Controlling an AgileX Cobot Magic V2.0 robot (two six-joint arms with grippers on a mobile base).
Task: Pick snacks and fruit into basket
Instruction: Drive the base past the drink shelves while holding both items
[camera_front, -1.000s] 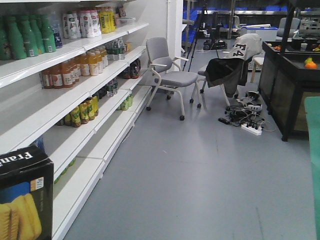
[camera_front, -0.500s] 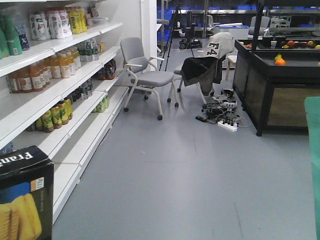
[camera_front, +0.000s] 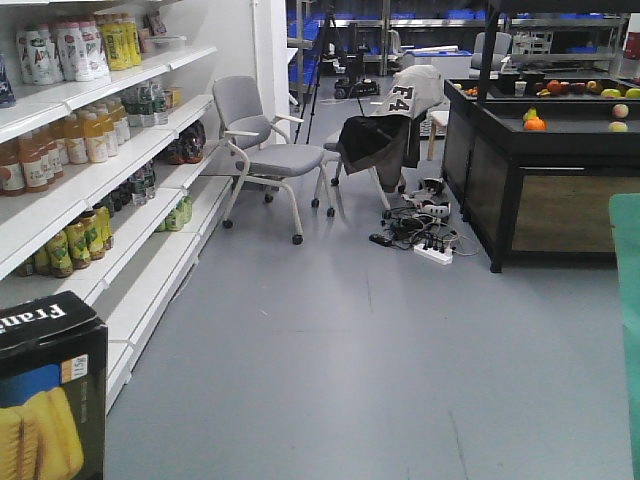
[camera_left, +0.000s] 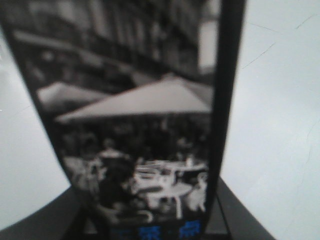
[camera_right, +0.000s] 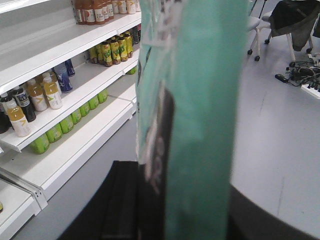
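Fran box (camera_front: 50, 395) in left jaws, teal pouch (camera_right: 205, 115) in right jaws, both clamped; open floor (camera_front: 350, 360) beside shelves (camera_front: 150, 298).

R hand (camera_right: 192, 210) black, ribbed pad; L hand (camera_left: 152, 217) dark grey.

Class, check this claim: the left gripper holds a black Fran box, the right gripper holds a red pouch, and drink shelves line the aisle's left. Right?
One slip: the pouch in the right gripper is teal, not red, as the right wrist view shows. The left gripper holding the black Fran box and the drink shelves on the left stand.
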